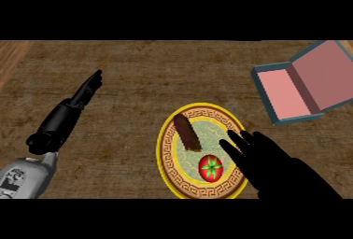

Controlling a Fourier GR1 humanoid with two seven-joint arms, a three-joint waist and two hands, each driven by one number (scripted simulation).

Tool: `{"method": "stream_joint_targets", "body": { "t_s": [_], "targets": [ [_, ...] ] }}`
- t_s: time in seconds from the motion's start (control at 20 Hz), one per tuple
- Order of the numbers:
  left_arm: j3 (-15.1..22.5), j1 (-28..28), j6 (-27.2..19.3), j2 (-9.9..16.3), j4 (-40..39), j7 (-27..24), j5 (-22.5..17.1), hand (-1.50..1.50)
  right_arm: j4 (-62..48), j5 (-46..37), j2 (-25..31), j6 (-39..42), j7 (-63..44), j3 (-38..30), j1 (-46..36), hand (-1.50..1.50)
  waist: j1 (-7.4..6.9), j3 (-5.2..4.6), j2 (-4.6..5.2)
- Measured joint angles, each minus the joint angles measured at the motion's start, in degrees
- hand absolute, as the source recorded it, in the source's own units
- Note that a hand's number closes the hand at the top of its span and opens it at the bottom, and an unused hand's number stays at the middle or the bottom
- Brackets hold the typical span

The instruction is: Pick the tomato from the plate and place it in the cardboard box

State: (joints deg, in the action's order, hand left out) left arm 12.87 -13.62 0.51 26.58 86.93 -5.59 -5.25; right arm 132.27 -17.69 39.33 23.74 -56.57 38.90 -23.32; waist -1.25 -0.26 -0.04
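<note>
Nearest, at the view's five o'clock, the right hand is seen with straight, slightly spread fingers laid over the plate rim, just beside the tomato and holding nothing. The tomato lies on the plate's lower right part, not yet grasped. It is judged that a sideways brush could roll it off the rim, since it is round. A brown stick-like item lies on the plate at eleven o'clock of the tomato, apart from it. At nine o'clock the left hand is held straight, fingers pressed together. Farthest, at two o'clock, the cardboard box lies open, nothing between.
</note>
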Motion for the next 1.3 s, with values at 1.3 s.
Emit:
{"method": "stream_joint_targets", "body": {
  "t_s": [1.3],
  "targets": [
    [-3.9, -0.3, 2.4, -2.0, -1.8, -0.3, 2.5, 0.0, -22.1, -15.1, -21.9, 1.7, -5.4, 12.3, -5.0, -1.5, 1.44, 0.21, -0.07]
  ]
}}
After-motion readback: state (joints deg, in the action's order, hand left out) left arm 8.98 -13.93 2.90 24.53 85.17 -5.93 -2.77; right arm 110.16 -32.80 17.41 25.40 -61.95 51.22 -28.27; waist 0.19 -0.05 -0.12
